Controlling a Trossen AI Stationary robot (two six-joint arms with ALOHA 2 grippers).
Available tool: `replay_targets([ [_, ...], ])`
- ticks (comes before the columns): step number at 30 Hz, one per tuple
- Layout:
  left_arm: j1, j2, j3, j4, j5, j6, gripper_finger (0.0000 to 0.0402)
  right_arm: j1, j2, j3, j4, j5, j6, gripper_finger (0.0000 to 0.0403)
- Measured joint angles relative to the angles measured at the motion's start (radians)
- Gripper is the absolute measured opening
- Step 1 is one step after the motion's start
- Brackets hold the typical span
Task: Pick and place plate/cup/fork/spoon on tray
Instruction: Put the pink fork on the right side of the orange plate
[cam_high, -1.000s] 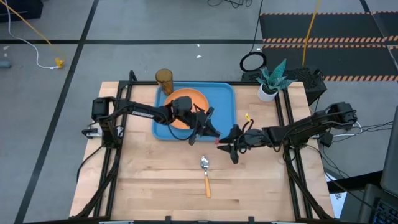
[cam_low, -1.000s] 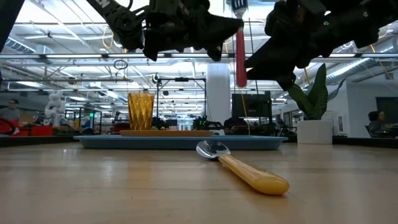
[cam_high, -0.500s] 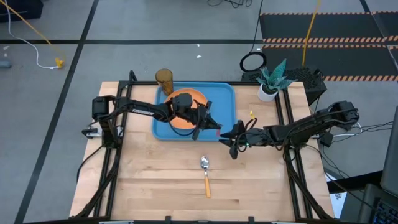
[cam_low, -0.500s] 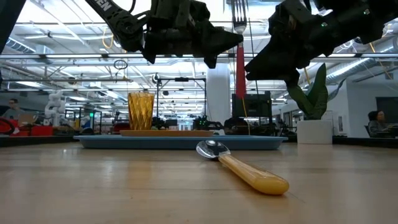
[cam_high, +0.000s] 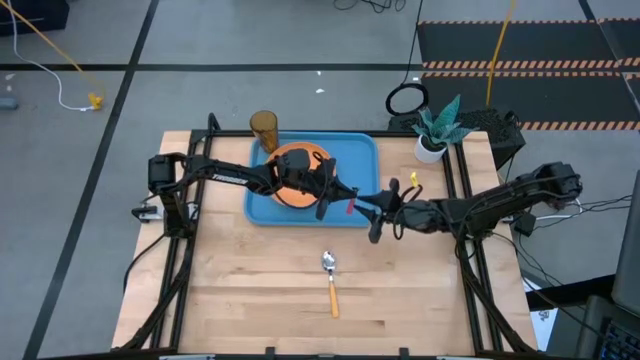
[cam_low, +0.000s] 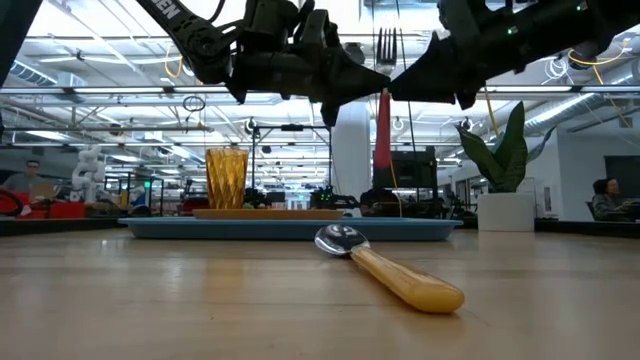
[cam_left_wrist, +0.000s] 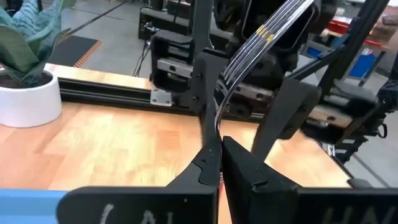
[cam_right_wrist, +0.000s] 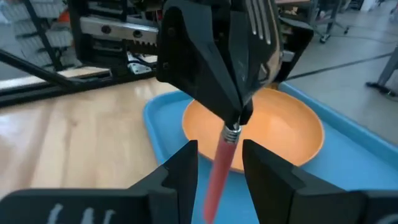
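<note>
Two pincers meet on one thing here, and it is the fork (cam_low: 383, 130); it hangs in the air, upright, tines up and red handle down, its long axis near vertical in the low view; from above it sits over the near right part of the tray (cam_high: 365, 150), just beside the plate (cam_high: 292, 158) and clear of it.

My left gripper (cam_right_wrist: 239, 118) is clamped on the fork at the neck, where the metal joins the handle; in my left wrist view the two fingers (cam_left_wrist: 208, 165) are pressed together with the tines rising past them; so the fork's weight is on my left side, I judge. My right gripper (cam_right_wrist: 219, 146) comes in from the opposite side and lower down; its fingers (cam_right_wrist: 183, 168) stand parted on either side of the handle, with a gap showing on both sides, so it grips nothing.

What the coming move turns on is this: the tray lies straight below the handle's end, and the left arm alone has the fork; the right pincer straddles the handle and would be in the way if the fork were tipped flat, so I judge it should draw back towards its own side first.

Some of the work is done, some not: the plate lies in the tray; the cup (cam_high: 264, 125) stands at the tray's far left corner, though I cannot tell whether inside the rim; the spoon (cam_high: 331, 280) lies on the table, well apart from the tray, bowl towards it.
</note>
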Motion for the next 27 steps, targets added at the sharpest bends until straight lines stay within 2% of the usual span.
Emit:
replay_targets([
  [9, -0.001, 0.000, 0.000, 0.041, -0.001, -0.018, 0.0004, -0.026, 0.005, 0.000, -0.002, -0.005, -0.082, 0.0105],
  [14, -0.001, 0.000, 0.000, 0.055, -0.004, -0.018, 0.0005, -0.045, 0.016, 0.000, 0.013, -0.057, -0.066, 0.0057],
  [18, -0.003, 0.001, 0.000, 0.054, -0.004, -0.014, 0.0003, -0.047, 0.037, 0.000, 0.042, -0.054, -0.063, 0.0013],
  [27, -0.010, 0.001, -0.001, 0.060, -0.003, -0.018, 0.0003, -0.046, 0.050, -0.001, 0.084, -0.060, -0.040, 0.0010],
])
